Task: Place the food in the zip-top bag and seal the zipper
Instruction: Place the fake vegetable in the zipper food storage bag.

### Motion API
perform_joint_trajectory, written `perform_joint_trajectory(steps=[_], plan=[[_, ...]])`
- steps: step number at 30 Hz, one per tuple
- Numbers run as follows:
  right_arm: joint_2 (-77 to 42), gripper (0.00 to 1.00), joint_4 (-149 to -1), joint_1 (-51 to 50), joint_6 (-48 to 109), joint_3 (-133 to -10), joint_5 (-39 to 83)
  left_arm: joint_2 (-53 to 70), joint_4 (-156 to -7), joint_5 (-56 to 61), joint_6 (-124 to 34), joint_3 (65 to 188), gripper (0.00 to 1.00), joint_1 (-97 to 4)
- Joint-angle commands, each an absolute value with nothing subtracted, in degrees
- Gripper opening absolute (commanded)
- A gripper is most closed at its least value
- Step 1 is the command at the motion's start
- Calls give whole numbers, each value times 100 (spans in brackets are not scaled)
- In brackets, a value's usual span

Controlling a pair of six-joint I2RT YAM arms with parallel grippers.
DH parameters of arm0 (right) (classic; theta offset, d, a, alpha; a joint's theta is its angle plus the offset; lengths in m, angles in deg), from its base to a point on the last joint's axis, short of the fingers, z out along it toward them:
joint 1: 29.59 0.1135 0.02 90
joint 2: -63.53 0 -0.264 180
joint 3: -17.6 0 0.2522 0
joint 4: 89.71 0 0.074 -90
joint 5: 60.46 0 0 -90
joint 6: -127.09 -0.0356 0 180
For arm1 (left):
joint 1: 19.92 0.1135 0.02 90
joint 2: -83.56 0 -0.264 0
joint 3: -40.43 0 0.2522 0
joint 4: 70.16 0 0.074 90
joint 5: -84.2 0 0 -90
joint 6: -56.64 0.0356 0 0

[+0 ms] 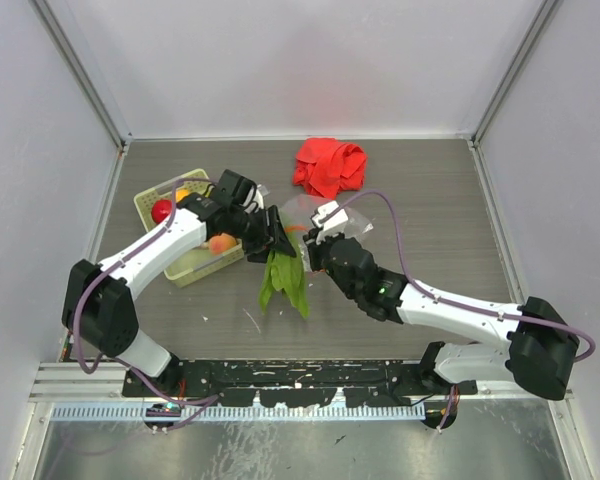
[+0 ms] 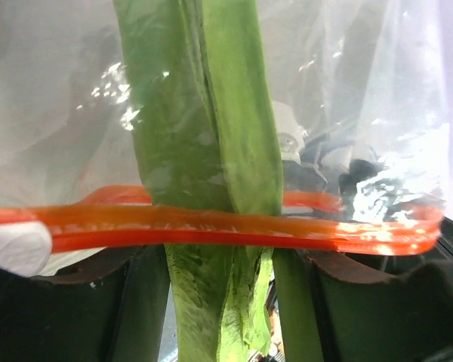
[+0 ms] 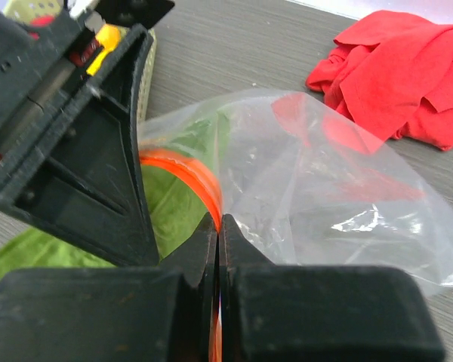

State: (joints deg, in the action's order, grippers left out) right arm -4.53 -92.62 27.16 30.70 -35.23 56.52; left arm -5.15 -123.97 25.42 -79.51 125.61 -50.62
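Zip-top bag (image 3: pixel 325 196): thin clear film, v. light, floppy and slick. It has no shape of its own, so I'd expect it to sag wherever it isn't held. The only firm part is the zipper (image 2: pixel 347 235), the red-orange strip along the mouth. Best to grip there, since the bare film would prob. slip or stretch. In the top view the bag sits just right of the pale green basket (image 1: pixel 145 205).

Green leaves (image 2: pixel 204 113): long, light, look soft and bendy. They cross the zipper, part inside the bag and part hanging out below the mouth. IMO they need to go fully in, or the strip won't press shut.

R gripper (image 3: pixel 220 226): fingers pinched tight on the zipper.
L gripper (image 1: pixel 280 238): jaws apart, astride the leaves at the bag mouth. Can't tell if either pad touches them.

Red piece (image 1: pixel 161 210) and orange piece (image 1: pixel 220 244) lie in the basket. Red cloth (image 1: pixel 328 165) is beyond the basket to its right, well apart.
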Motion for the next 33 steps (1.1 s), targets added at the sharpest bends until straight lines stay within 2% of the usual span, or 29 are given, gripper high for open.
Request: perform_joint_trajectory(steps=[1,8,16,23,33], plan=[[-538,1,-9187,2684,2451,-4080,5773,-130,-12288,2346,-8114,12541,53,-5000],[-810,0,-8549,2503,1607,-4514,5597,318,-12137,2152,-8467,12322,57,-4907],[-876,1,-8487,2366,1288,-4530,5385,786,-12394,1820,-8494,12217,64,-4800],[-847,1,-8507,2247,1128,-4496,5220,1475,-12878,1203,-8316,12066,66,-4717],[-831,0,-8510,2119,869,-4570,4872,2161,-11858,1038,-8955,10638,65,-4725]])
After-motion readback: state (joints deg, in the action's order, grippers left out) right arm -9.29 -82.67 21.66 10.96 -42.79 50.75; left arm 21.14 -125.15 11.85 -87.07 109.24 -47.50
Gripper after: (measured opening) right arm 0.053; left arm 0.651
